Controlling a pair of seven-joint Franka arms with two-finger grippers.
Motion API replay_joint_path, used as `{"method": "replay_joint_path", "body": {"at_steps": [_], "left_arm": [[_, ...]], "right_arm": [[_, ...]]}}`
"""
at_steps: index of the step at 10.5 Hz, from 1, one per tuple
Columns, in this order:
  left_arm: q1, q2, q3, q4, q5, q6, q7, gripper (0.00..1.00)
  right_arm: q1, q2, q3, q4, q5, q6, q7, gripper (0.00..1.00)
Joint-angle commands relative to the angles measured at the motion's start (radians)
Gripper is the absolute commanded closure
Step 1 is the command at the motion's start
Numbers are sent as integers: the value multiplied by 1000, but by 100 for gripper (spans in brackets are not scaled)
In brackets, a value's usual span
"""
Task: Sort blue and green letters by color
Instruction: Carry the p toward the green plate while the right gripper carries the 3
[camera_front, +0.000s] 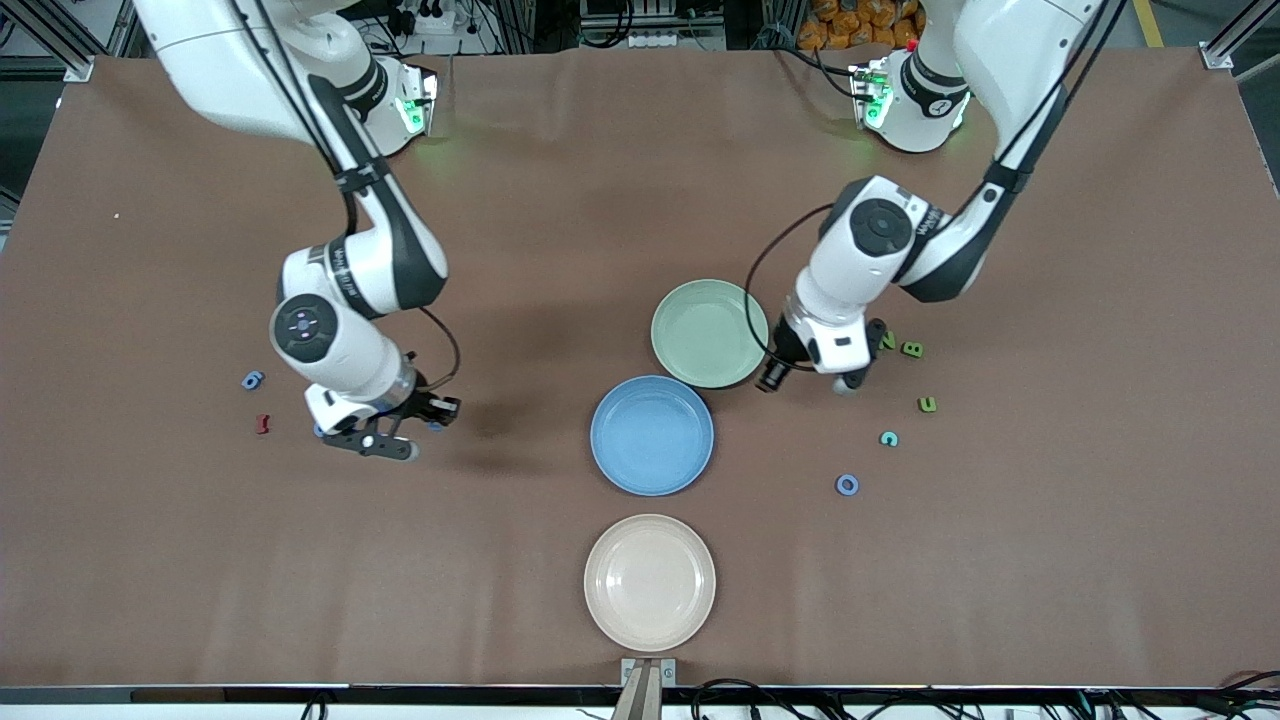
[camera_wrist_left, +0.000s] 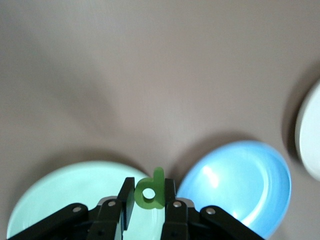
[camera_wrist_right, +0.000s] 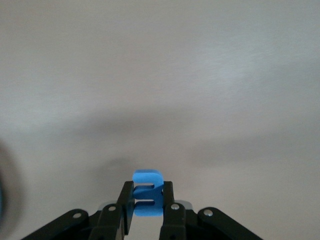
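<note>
The lime-green chunky P-shaped letter (camera_wrist_left: 150, 191) is clamped between the fingers of the left gripper (camera_wrist_left: 149, 204), which is closed tight on it, up over the brown desk (camera_front: 640, 180) just beside the pale green plate (camera_front: 709, 333), at that plate's edge toward the left arm's end. In the left wrist view the green plate and the blue plate (camera_wrist_left: 240, 182) lie below the held letter. The periwinkle-blue chunky E-shaped letter (camera_wrist_right: 147, 192) is pinched in the right gripper (camera_wrist_right: 148, 205), whose fingers are closed on it, over bare desk toward the right arm's end.

On the desk near the left arm lie a green N-shaped letter (camera_front: 887, 340) and a green B-shaped letter (camera_front: 912, 349) just beside each other, with a green U-shaped letter (camera_front: 927, 404) nearer the front camera. A small teal C-shaped piece (camera_front: 888, 438) and a blue ring-shaped piece (camera_front: 847, 485) lie nearer still. Toward the right arm's end, a blue 6-shaped letter (camera_front: 252, 380) lies on the desk, with a small dark red I-shaped letter (camera_front: 263, 424) near it and nearer the front camera.

The blue plate sits just beside the green one, nearer the front camera, and a cream plate (camera_front: 650, 582) lies nearest of the three; all three plates hold nothing.
</note>
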Motion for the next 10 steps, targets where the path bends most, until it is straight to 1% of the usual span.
{"method": "replay_joint_path", "body": {"at_steps": [1,3,4,6,8,9,10], "left_arm": [[-18,-2,-94,-6,-34,-9,-27,100],[-78,29,-99,-7,-35,-9,-30,100],[-101,36,-99,-9,-34,-11,-46,100],[-136,55,-94,-9,-26,-11,-51,100],[-141,73,-91,-12,-2,-12,-48,1],[-132,75,-91,-17,44,-12,-53,0],[-124,75,-89,-18,50,-12,-50,0]], "right_arm": [[111,97,-5,167,43,-15,136,91],[164,160,-4,270,73,-12,176,92],[186,182,-5,302,87,-11,190,92],[223,190,-5,313,87,6,205,92],[255,202,-5,323,90,64,199,91],[278,206,-5,323,90,100,204,91],[301,214,-5,323,92,149,211,91]]}}
